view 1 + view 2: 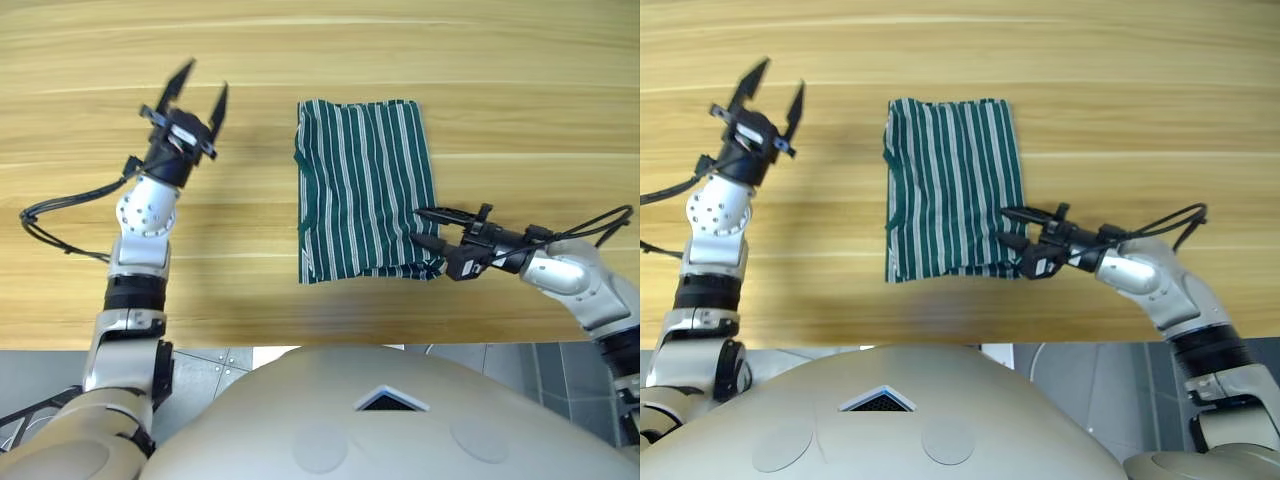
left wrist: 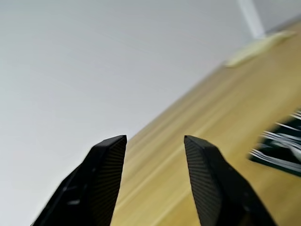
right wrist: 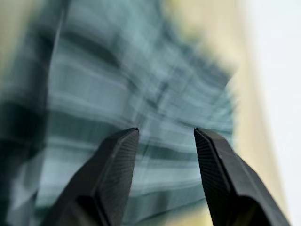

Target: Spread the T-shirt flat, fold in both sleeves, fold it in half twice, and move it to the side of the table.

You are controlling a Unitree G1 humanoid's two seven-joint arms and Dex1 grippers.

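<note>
Lying folded on bench [image 1: 500,80], striped T-shirt [image 1: 365,185] is just in front of right hand [image 1: 417,225], whose fingers are spread at shirt corner, nothing pinched. Left hand [image 1: 205,77] also released, shirt well apart from it. Cloth probably light, limp, layers slipping; better to pinch all layers at corner.

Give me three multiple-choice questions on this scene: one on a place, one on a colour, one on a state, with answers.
1. Where is the right gripper? A. at the T-shirt's near right corner B. at its far left corner C. far from it
2. The T-shirt is: A. red B. green with white stripes C. plain blue
3. The left gripper is: A. shut on the T-shirt B. open, apart from it C. shut, empty
Answers: 1A, its fingertips sit at that corner; 2B, stripes show clearly; 3B, its fingers are spread, left of the T-shirt.
</note>
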